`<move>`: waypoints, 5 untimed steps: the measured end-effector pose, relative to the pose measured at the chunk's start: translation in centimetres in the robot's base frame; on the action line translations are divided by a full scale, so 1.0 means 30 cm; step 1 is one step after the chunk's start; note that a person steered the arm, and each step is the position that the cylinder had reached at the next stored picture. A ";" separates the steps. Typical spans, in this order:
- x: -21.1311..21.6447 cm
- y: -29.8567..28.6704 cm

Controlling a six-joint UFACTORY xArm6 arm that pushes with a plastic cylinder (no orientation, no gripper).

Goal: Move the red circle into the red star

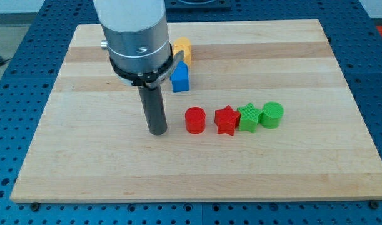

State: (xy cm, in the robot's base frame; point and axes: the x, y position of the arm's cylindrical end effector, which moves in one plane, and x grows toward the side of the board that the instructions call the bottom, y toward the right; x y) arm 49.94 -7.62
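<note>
Before me lay a pale wooden board (291, 169), striped along its length by glued planks, resting on a blue perforated table (375, 75) whose holes showed on every side of it. Near the view's middle right sat a green star-like block (248, 117), and touching it on the view's right stood a green circle (272, 115). Toward the view's top, a blue block (180, 78) stood just below a yellow block (182, 49); the two looked to be touching, though I could not tell either one's shape for certain, as both were partly hidden.
</note>
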 end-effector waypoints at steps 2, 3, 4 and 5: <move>-0.023 0.098; -0.023 0.193; -0.023 0.235; 0.060 0.195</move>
State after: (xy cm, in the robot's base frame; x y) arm 51.75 -1.77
